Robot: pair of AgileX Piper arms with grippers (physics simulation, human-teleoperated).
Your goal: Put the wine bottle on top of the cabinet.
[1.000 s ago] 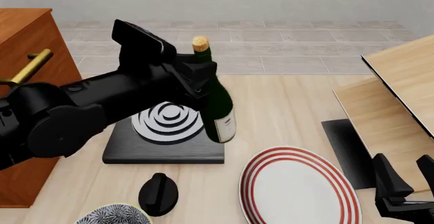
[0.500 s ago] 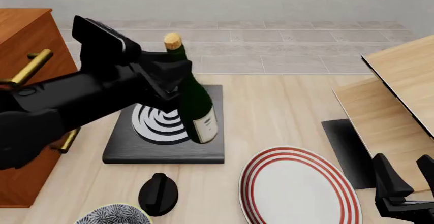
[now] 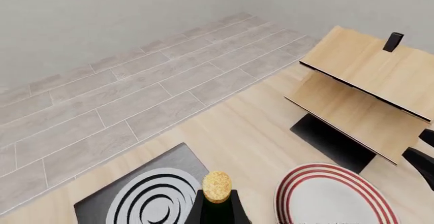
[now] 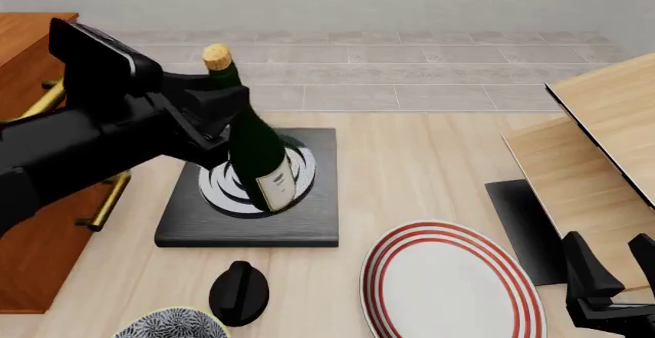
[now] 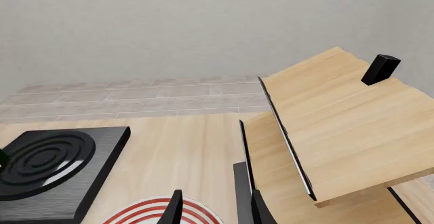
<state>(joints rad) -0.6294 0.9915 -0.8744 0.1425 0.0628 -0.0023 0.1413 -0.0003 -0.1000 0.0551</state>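
Note:
The wine bottle (image 4: 256, 150) is dark green with a tan cork and a white label. It hangs tilted above the black slab (image 4: 312, 215), cork leaning left toward the cabinet (image 4: 36, 43). My left gripper (image 4: 227, 114) is shut on the bottle's shoulder. The left wrist view shows only the cork (image 3: 217, 186) and a little of the neck. The reddish-brown cabinet fills the left edge, its brass handles (image 4: 106, 200) facing right and its top about level with the cork. My right gripper (image 4: 612, 280) rests low at the right, open and holding nothing, with its fingers (image 5: 175, 210) apart.
A red-ringed white plate (image 4: 450, 284) lies front centre. A black knobbed lid (image 4: 238, 292) and a patterned bowl (image 4: 169, 325) sit front left. Pale wood boards (image 4: 599, 131) slope at the right over a dark mat (image 4: 524, 227). The black slab carries a white ringed disc (image 4: 220, 188).
My left arm has carried the bottle leftward and slightly higher, toward the cabinet. The right arm has stayed still.

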